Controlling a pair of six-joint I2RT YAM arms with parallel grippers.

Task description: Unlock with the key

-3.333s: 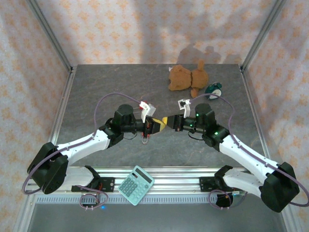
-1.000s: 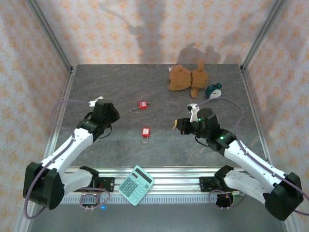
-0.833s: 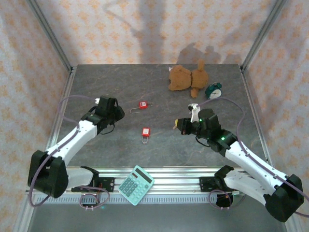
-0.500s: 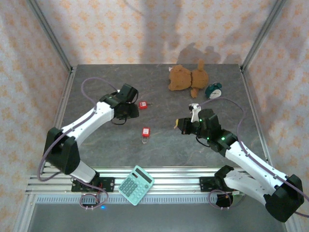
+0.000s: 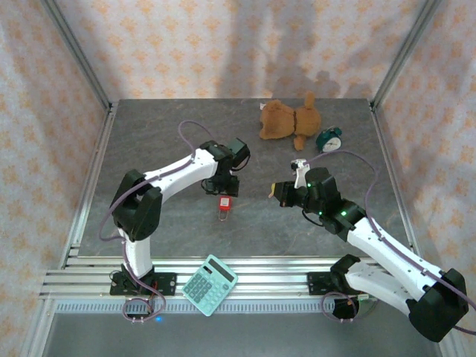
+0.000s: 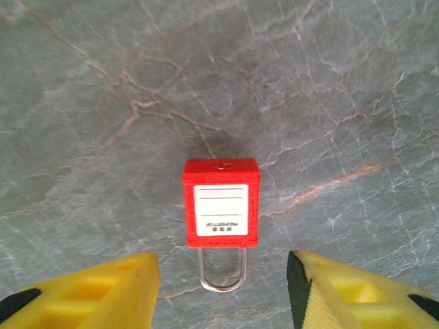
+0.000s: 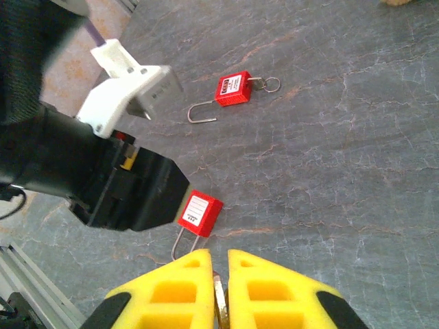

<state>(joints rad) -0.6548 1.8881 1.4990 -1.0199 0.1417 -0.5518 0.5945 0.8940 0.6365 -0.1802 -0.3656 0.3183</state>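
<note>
1. Left wrist view: a red padlock (image 6: 221,212) lies flat on the grey stone-patterned table (image 6: 82,89), its steel loop (image 6: 221,271) closed and pointing to the bottom of the picture.
2. It has a white label with ruled lines and one row of small print, upside down here and too small for me to read.
3. The left gripper (image 6: 221,269) hangs over it with its yellow fingers (image 6: 89,291) spread, one on each side of the loop and touching nothing.
4. From above, this padlock sits near the middle of the table, just left of the right gripper (image 5: 275,192).
5. The right gripper's fingers (image 7: 171,288) are pressed almost together, pinching a thin metal sliver that looks like the key (image 7: 218,296).
6. A second padlock (image 7: 233,89) lies farther back, its loop swung open and a small ring (image 7: 273,83) at its end.
7. At the far right are a teddy bear (image 5: 288,120) and a small clock (image 5: 329,139); a calculator (image 5: 210,285) rests on the near rail.
</note>
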